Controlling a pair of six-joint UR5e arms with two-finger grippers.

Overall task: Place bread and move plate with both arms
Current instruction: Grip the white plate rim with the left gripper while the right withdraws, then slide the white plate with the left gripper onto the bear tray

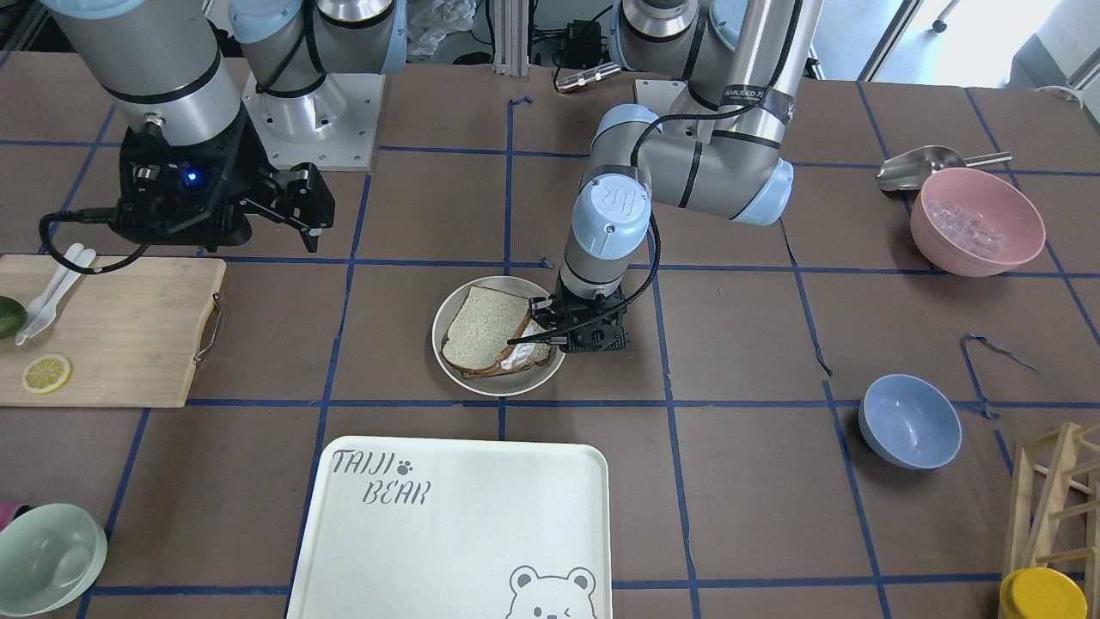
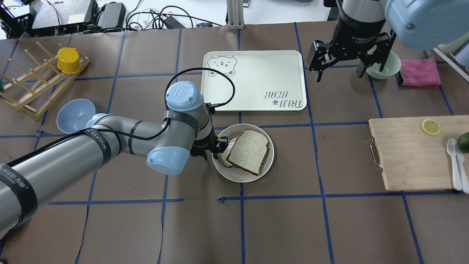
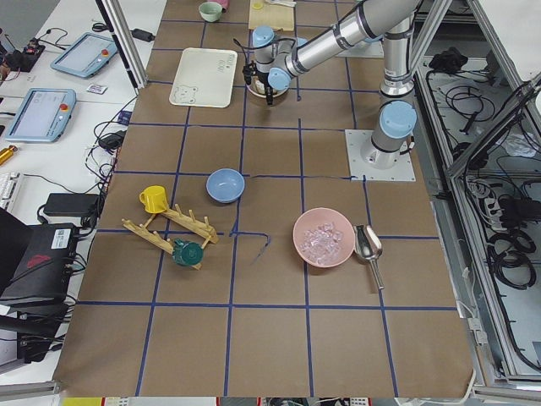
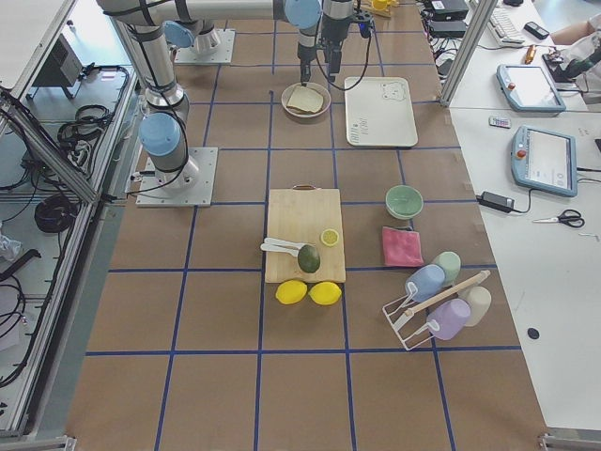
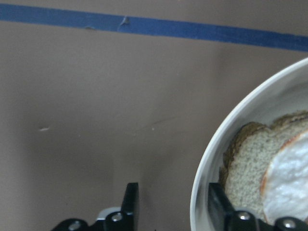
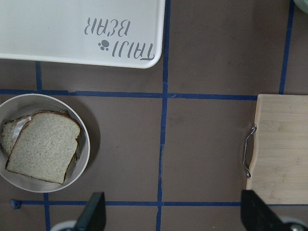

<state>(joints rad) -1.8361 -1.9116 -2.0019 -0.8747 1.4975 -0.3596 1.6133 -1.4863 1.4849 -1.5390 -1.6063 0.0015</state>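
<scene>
The round cream-white plate (image 2: 242,179) stands mid-table, also in the front view (image 1: 498,389) and the right wrist view (image 6: 86,144). The plain bread (image 2: 249,150) lies in it, tilted on top of an egg-topped slice (image 5: 288,178). My left gripper (image 2: 216,146) is low at the plate's left rim (image 5: 207,159). It is closing, with one finger (image 5: 130,202) outside the rim and the other inside. My right gripper (image 2: 348,62) is open and empty, held high beyond the tray's right end, well apart from the plate.
The TAIJI BEAR tray (image 2: 254,80) lies just beyond the plate. A wooden cutting board (image 2: 410,154) with lemon slice and cutlery is to the right. A mint bowl (image 2: 383,66) and pink cloth (image 2: 419,71) are far right; a blue bowl (image 2: 75,115) and wooden rack (image 2: 36,80) are left.
</scene>
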